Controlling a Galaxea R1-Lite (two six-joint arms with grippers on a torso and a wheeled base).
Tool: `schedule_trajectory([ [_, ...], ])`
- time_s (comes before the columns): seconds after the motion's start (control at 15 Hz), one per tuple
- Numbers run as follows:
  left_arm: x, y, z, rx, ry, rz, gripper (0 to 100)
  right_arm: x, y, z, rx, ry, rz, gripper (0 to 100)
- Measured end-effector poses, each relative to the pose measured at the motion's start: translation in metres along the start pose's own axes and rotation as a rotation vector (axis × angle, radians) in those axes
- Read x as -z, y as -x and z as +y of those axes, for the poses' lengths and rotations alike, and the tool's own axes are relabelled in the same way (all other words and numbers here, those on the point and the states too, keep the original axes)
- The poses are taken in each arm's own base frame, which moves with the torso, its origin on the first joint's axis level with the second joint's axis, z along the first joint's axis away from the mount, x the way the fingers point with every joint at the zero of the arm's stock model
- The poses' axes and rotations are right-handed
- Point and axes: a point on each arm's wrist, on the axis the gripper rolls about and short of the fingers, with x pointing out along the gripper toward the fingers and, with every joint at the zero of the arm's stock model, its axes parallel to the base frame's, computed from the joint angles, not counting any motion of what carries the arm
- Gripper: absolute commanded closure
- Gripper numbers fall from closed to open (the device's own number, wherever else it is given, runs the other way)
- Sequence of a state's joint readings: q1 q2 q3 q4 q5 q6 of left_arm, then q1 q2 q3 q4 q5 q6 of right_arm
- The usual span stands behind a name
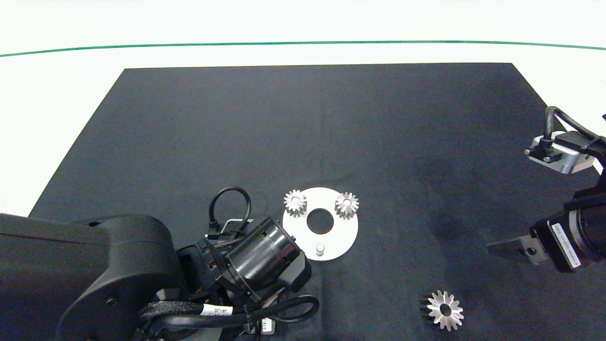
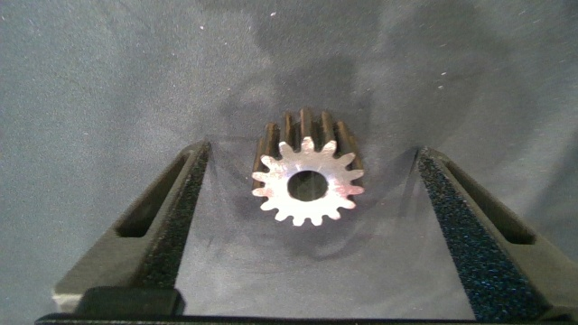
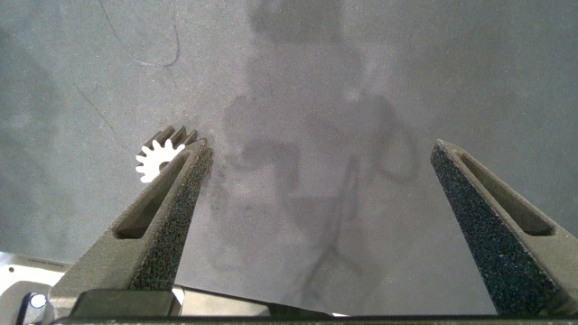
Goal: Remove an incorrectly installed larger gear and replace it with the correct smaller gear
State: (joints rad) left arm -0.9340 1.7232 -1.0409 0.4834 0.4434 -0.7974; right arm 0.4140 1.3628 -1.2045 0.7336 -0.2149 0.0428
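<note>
The smaller gear (image 2: pixel 308 183) lies flat on the dark mat (image 2: pixel 108 81), midway between the two spread fingers (image 2: pixel 172 226) of the left gripper (image 2: pixel 307 230). Clear mat shows on either side of it, so neither pad touches it. Its bright face with the round centre hole is turned up. In the head view this gear is hidden under the left arm's wrist (image 1: pixel 262 258), which hangs just beside the white round plate (image 1: pixel 320 223).

On that plate two small gears (image 1: pixel 295 202) (image 1: pixel 346 205) sit on the rim farthest from the robot, and a bare peg (image 1: pixel 320 248) stands on the nearer rim, with the plate's wide centre hole between them.

The larger gear (image 1: pixel 443 310) rests on the mat, well apart from the plate, level with its bright face up. The right gripper (image 3: pixel 316 217) hovers near it with fingers (image 3: pixel 167 217) wide apart and nothing between them; in the right wrist view the gear (image 3: pixel 165 155) peeks out just beyond the outer side of one finger.

The mat covers most of the white counter (image 1: pixel 57 85).
</note>
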Motion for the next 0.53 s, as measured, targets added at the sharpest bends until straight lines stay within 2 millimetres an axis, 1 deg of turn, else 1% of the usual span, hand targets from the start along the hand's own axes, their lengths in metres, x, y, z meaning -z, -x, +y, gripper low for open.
schedule_trajectory([
  [0.53,0.0,0.0014,0.0018,-0.001,-0.001,-0.003,26,0.0021,-0.002,0.0029,-0.008,0.013,0.01,0],
])
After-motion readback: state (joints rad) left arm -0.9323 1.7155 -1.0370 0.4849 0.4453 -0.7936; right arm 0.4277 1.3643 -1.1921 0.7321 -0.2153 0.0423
